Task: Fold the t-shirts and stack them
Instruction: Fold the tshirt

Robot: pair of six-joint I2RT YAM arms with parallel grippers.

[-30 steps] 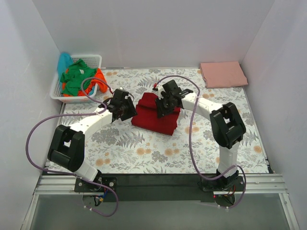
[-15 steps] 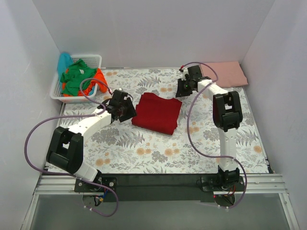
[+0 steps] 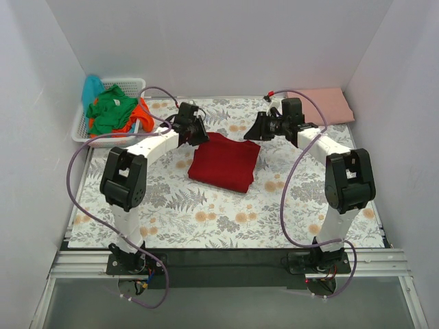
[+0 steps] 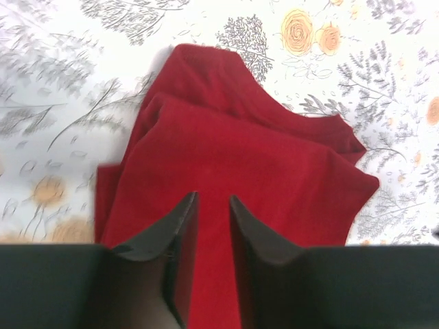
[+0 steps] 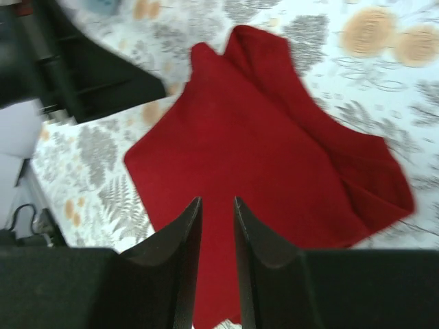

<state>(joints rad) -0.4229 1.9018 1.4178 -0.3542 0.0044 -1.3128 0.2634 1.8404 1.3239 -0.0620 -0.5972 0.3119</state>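
Observation:
A dark red t-shirt [image 3: 225, 163] lies folded in the middle of the floral table, its far corner rumpled. My left gripper [image 3: 198, 133] hovers at its far left corner, jaws a little apart and empty; the left wrist view shows the red cloth [image 4: 260, 164] beneath my left gripper [image 4: 212, 199]. My right gripper [image 3: 253, 131] hangs by the far right corner, also slightly open and holding nothing [image 5: 217, 201], above the red shirt [image 5: 260, 151]. A salmon pink t-shirt [image 3: 322, 104] lies folded at the back right. Green [image 3: 108, 110], orange [image 3: 140, 113] and turquoise [image 3: 91, 88] t-shirts fill the basket.
The white lattice basket [image 3: 84, 134] stands at the back left against the wall. White walls close in the table on three sides. The floral table cover [image 3: 206, 212] stretches bare in front of the red shirt. My left arm [image 5: 68, 62] shows in the right wrist view.
The right gripper left the red shirt's top and moved back and a little right, to beside its far right corner. The left gripper moved from the shirt's left side to its far left corner and narrowed.

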